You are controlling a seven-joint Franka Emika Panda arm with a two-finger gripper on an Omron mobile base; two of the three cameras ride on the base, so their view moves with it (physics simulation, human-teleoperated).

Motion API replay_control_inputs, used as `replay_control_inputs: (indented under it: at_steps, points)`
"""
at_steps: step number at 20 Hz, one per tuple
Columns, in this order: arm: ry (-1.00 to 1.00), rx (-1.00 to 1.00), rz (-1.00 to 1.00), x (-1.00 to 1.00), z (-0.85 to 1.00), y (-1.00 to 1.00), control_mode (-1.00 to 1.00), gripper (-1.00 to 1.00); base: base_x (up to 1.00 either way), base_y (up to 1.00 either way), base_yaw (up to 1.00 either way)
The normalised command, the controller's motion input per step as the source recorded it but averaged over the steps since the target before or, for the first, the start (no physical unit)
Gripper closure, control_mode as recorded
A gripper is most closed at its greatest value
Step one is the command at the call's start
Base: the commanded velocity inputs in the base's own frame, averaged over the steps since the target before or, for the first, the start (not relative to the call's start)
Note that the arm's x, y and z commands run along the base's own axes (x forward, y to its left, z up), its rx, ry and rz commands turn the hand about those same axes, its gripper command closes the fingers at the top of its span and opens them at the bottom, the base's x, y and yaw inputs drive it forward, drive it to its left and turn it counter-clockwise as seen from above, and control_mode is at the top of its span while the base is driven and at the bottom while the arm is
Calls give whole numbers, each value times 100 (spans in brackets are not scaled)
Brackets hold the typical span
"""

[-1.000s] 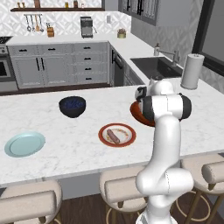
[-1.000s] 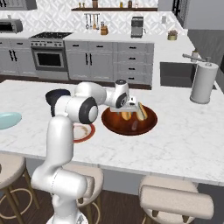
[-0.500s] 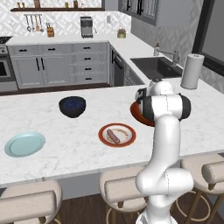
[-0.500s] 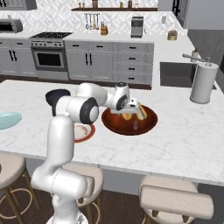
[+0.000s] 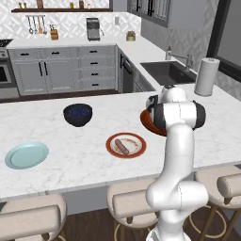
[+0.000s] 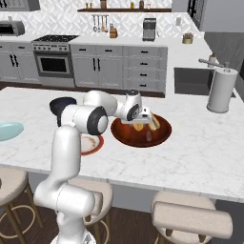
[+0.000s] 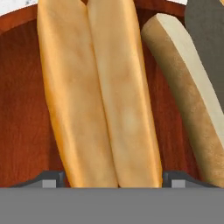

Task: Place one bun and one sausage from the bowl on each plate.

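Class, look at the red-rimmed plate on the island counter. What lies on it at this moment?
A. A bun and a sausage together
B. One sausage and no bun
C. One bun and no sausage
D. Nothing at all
B. In the left base view the red-rimmed plate carries a single sausage and no bun; the buns lie in the wooden bowl beneath the gripper.

A home kitchen is surrounding me: grey cabinets [image 5: 61, 73], a stove [image 6: 53, 55], a sink [image 5: 167, 70], hanging utensils [image 5: 35, 23], a coffee maker [image 6: 149, 28], and padded stools [image 5: 33, 219] tucking under the marble table [image 5: 84, 162].
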Motion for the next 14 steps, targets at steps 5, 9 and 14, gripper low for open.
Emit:
replay_control_inputs:
  at_steps: [5,9,14]
  points:
    - [0,0,0,0,-1,0,-100,100,0,0,0]
    - [0,0,0,-6,8,5,-100,100,0,0,0]
    - [3,0,0,-52,66,41,-100,100,0,0,0]
